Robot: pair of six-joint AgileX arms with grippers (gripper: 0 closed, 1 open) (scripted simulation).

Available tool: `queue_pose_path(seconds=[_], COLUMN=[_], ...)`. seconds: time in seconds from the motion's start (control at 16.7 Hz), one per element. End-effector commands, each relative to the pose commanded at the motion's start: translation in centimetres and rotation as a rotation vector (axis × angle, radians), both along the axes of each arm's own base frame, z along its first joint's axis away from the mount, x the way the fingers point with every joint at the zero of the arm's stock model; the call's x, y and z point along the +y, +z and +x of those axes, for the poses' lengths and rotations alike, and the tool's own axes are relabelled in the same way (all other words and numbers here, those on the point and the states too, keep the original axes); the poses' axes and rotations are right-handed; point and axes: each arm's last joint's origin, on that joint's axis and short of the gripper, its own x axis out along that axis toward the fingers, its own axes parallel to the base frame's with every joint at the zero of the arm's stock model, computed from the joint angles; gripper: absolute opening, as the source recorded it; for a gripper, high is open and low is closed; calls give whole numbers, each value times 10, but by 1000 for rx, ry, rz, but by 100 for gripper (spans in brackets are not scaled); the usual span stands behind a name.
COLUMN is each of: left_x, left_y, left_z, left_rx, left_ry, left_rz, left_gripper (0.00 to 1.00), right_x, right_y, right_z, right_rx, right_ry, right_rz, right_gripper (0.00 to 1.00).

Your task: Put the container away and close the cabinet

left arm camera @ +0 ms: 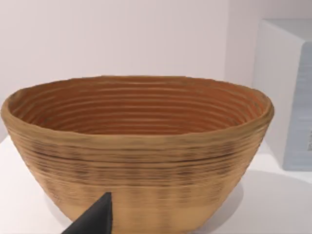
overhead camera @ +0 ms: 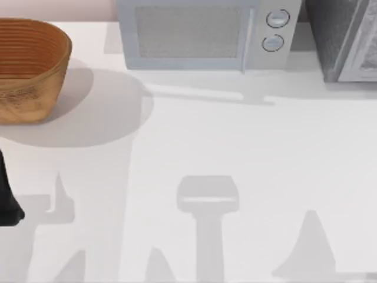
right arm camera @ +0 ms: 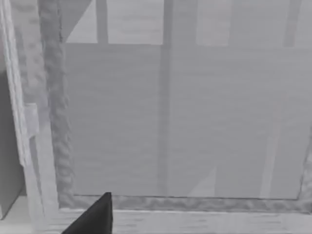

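A woven wicker basket (overhead camera: 26, 68) stands upright on the white bench (overhead camera: 235, 147) at the far left, its ribbed brown wall casting a wide round shadow toward the middle. In the left wrist view the basket (left arm camera: 139, 146) sits close in front of the camera, its oval mouth open upward, with one dark fingertip (left arm camera: 95, 219) of the left end effector just before its lower wall; whether they touch cannot be told, nor whether the left end effector is released or clenched. In the top view a dark part of the left arm (overhead camera: 7, 197) shows at the left edge of the bench, nearer than the basket.

A grey microwave (overhead camera: 206, 32) stands at the back middle of the bench, door shut, with two round knobs (overhead camera: 275, 29) on its right panel. To its right, at the back right corner, is the grey cabinet (overhead camera: 347, 38). The right wrist view looks at the cabinet's pale front panel (right arm camera: 180, 117) inside a mottled grey frame, with one dark fingertip (right arm camera: 95, 217) of the right end effector low before it; its grip state cannot be told.
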Motion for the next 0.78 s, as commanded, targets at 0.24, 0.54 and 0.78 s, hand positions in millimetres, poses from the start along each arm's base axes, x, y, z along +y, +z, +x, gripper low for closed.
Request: queue_pose_path(seconds=[0.24,0.54,0.78], left_x=[0,0,0], left_y=[0,0,0], left_z=[0,0,0], left_rx=[0,0,0], left_ry=[0,0,0], left_rz=[0,0,0], left_gripper=[100,100,100], right_x=[-57,-99,-103], right_y=[-18,-39,-42], right_z=[5,-6,-8], right_rx=[20,24,25], right_ry=[3,6,6], right_rz=[13,17,19], right_gripper=[100,100,100])
